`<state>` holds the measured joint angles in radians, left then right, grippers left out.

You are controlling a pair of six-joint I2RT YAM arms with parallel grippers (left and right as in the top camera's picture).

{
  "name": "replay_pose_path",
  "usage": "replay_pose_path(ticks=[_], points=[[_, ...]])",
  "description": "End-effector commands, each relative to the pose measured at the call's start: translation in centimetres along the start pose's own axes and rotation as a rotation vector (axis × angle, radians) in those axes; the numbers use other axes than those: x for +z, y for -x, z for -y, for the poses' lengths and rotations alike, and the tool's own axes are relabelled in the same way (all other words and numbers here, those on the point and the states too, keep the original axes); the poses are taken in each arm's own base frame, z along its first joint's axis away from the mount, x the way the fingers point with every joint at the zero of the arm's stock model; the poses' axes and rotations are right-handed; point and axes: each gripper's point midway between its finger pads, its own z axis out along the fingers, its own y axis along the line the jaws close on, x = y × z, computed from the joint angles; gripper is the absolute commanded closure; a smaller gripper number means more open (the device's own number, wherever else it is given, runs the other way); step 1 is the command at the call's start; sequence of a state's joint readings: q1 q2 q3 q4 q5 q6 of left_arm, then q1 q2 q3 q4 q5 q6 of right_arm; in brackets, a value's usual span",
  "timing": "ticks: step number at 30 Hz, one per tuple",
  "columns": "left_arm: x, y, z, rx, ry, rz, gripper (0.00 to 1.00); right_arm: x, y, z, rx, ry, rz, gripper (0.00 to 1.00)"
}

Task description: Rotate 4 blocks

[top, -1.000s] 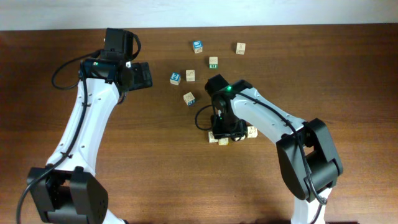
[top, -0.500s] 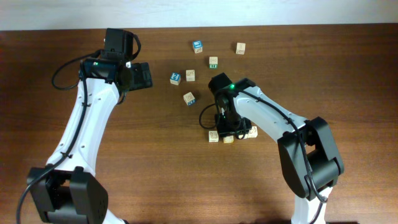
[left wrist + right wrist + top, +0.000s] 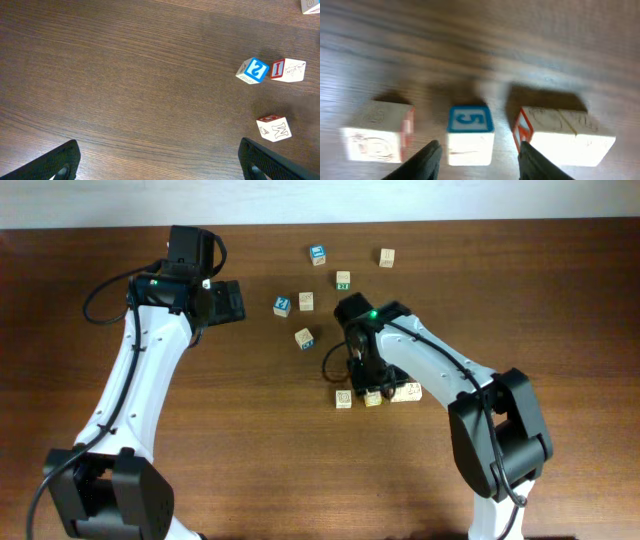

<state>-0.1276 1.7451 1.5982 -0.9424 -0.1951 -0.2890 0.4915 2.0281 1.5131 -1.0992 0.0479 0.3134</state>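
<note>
A row of pale wooden blocks lies on the table in front of the right arm. The left block (image 3: 377, 134) (image 3: 344, 398) stands apart. The middle block (image 3: 470, 142) (image 3: 372, 398) shows a blue "5" on one face. Two more blocks (image 3: 565, 140) (image 3: 406, 392) sit pressed together at the right, one with a red-edged face. My right gripper (image 3: 479, 156) (image 3: 366, 384) hangs open over the middle block, a finger on each side with a gap to the wood. My left gripper (image 3: 160, 159) (image 3: 226, 302) is wide open over bare table, far to the left.
Other cubes lie scattered behind the row: a blue-topped cube (image 3: 318, 253), a pale cube (image 3: 386, 257), a green-sided cube (image 3: 343, 279), a blue "2" cube (image 3: 282, 305) (image 3: 253, 70), a red "I" cube (image 3: 306, 301) (image 3: 288, 69) and a "W" cube (image 3: 304, 338) (image 3: 274, 128).
My right gripper has shifted a little up and to the right along the row, and the middle block now sits further right. The left arm has not moved.
</note>
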Motion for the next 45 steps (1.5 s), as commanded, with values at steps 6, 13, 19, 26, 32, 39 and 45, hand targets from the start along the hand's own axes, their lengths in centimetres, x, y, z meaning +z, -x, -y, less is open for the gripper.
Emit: replay_pose_path(ticks=[6, 13, 19, 26, 32, 39, 45], points=[[0.1, 0.1, 0.0, -0.008, 0.005, -0.002, 0.01, 0.2, -0.9, -4.6, -0.038, 0.130, -0.050, 0.95], [0.1, -0.1, -0.1, -0.007, 0.007, -0.008, 0.01, 0.4, -1.0, -4.4, -0.037, 0.122, -0.055, 0.95], [0.1, -0.1, -0.1, -0.007, 0.007, -0.008, 0.01, 1.2, -0.7, -3.3, -0.009, 0.110, -0.073, 0.96], [0.1, -0.1, -0.1, -0.007, 0.007, -0.008, 0.01, 1.8, -0.7, -1.7, -0.002, 0.042, -0.083, 0.96], [0.1, -0.1, -0.1, -0.007, 0.007, -0.008, 0.01, 1.8, -0.3, -0.9, 0.003, 0.007, -0.063, 0.96], [0.1, -0.1, -0.1, -0.007, 0.007, -0.008, 0.01, 1.9, 0.1, 0.1, 0.038, 0.011, -0.062, 0.96], [0.1, 0.0, -0.3, -0.007, 0.022, -0.003, 0.01, -1.9, 1.3, -4.5, 0.036, 0.262, -0.066, 0.89]])
